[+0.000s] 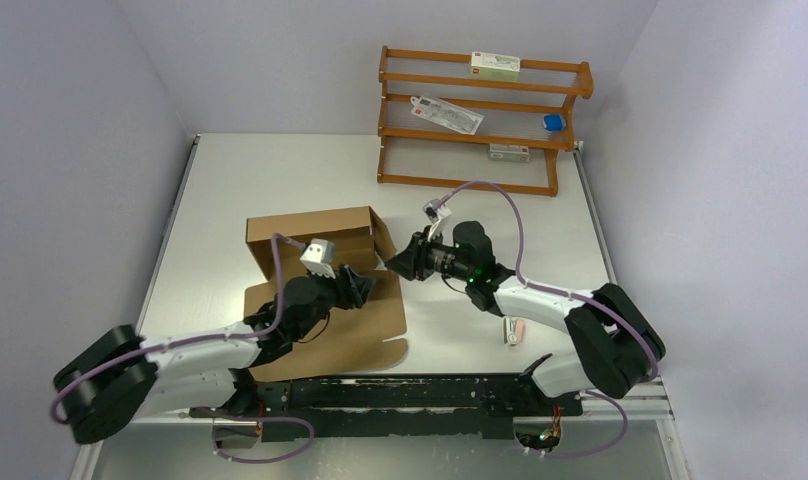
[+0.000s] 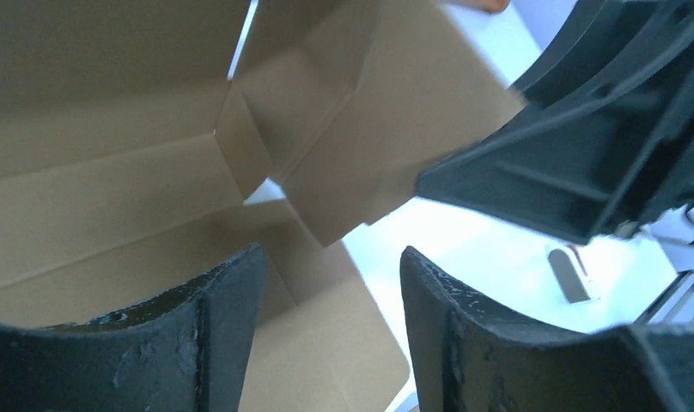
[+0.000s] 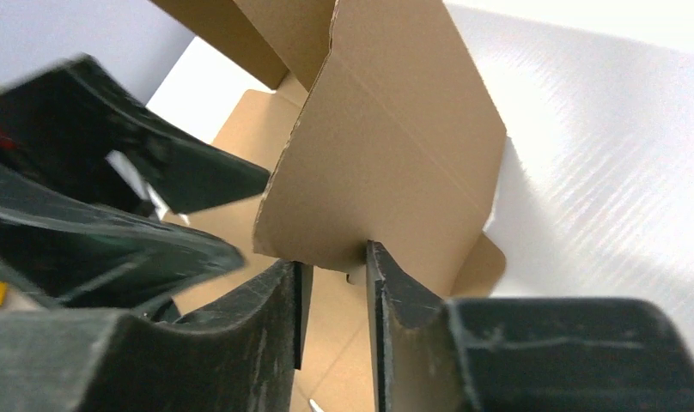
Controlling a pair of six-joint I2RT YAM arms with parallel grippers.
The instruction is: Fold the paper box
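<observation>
The paper box (image 1: 325, 300) is brown corrugated cardboard left of the table's middle. Its back wall (image 1: 310, 225) stands up and its front panel lies flat. My left gripper (image 1: 365, 285) is open and empty, low over the flat panel; in the left wrist view its fingers (image 2: 232, 309) frame the box's inner corner (image 2: 240, 163). My right gripper (image 1: 400, 262) is at the box's raised right side flap (image 1: 383, 238). In the right wrist view its fingertips (image 3: 378, 266) stand slightly apart with the lower edge of that flap (image 3: 395, 154) between them.
A wooden rack (image 1: 480, 120) stands at the back right, holding a white-green carton (image 1: 494, 66), a flat packet (image 1: 446, 114) and a small blue item (image 1: 552, 122). A small white-pink object (image 1: 514, 332) lies on the table beside the right arm.
</observation>
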